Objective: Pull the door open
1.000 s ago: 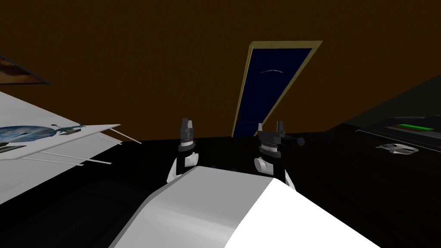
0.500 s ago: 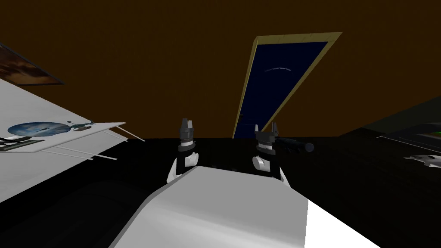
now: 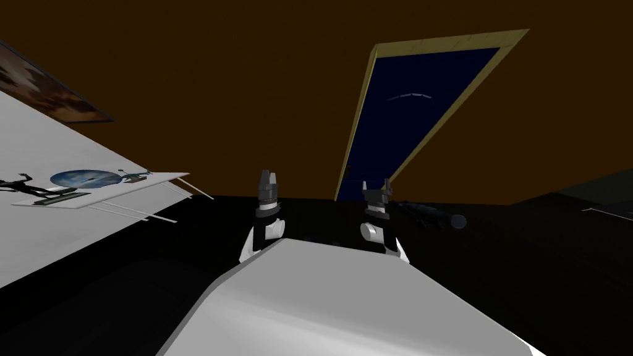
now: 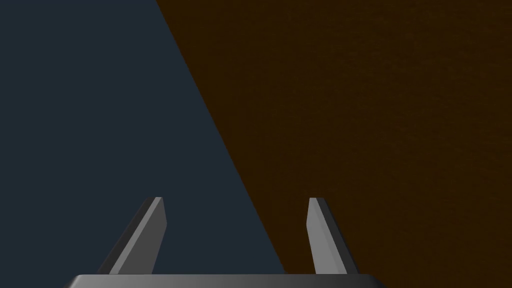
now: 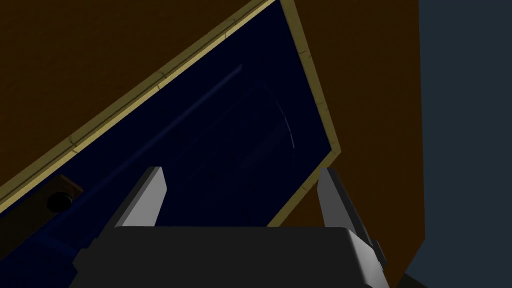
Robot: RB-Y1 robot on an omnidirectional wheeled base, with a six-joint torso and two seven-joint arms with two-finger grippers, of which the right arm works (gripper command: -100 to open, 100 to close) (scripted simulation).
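The right hand [image 5: 240, 170] is pointing at the dark blue door [image 5: 200, 130], spread wide and clear of its knob [image 5: 59, 201]; the left hand [image 4: 235, 200] is hovering alongside, also spread.

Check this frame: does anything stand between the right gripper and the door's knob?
Nothing visible does. The open right gripper faces the dark blue door across open space and is not touching it. The dark knob, on its brown plate beside the yellow frame, lies off to one side of the gripper, unobstructed.
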